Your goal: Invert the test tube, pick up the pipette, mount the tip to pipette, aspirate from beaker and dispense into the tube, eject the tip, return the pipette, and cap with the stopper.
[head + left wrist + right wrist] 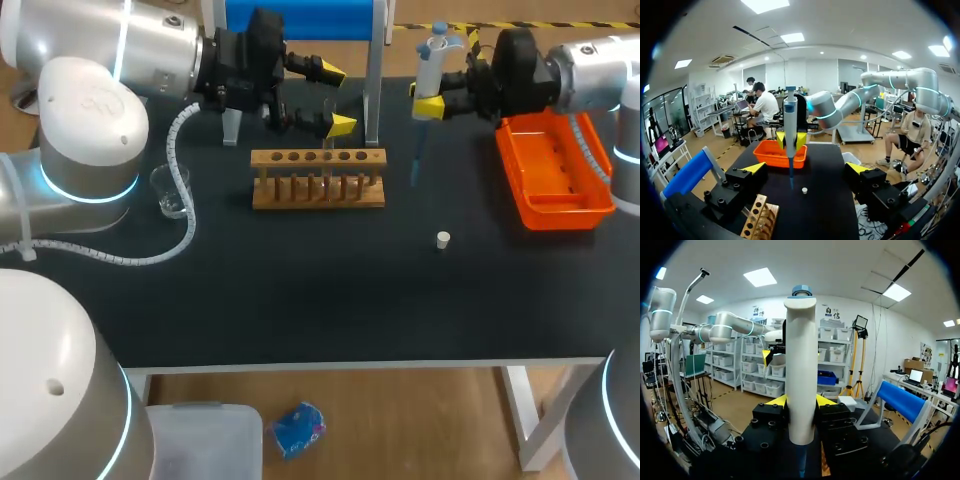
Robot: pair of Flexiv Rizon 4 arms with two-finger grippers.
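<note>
My right gripper is shut on a white and blue pipette, held upright above the table right of the wooden rack; its thin tip points down. In the right wrist view the pipette fills the gap between the yellow fingertips. My left gripper hangs open over the rack's back edge, holding nothing. A clear test tube stands in the rack. Left of the rack sits the glass beaker. The small white stopper lies on the mat in front of the pipette.
An orange tray lies at the right side of the table, under my right arm. A blue-topped metal stand rises behind the rack. From the left wrist, the pipette, the tray and the stopper lie ahead.
</note>
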